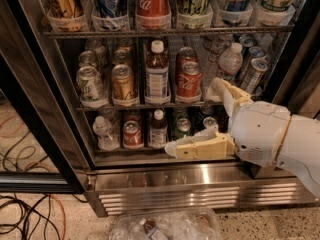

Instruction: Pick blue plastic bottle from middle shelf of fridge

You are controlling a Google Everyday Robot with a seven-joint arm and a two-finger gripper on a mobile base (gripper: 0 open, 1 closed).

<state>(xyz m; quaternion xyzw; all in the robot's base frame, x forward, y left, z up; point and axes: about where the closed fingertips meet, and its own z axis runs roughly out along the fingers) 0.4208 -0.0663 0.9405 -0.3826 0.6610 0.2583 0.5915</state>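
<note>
Cream gripper (192,116), fingers wide apart, sits right of the blue plastic bottle (157,76); could easily clip the red can (189,81) between them.

From my station I see a pale speckled floor (280,223) under the fridge (190,189), whose ribbed steel base sits directly on it. To the left, a tangle of black and orange cables (25,216) lies on the floor. Just in front of the base rests a clear plastic bin (167,226). My gripper (192,116) hangs above the floor, before the lower shelves, fingers spread apart.
</note>
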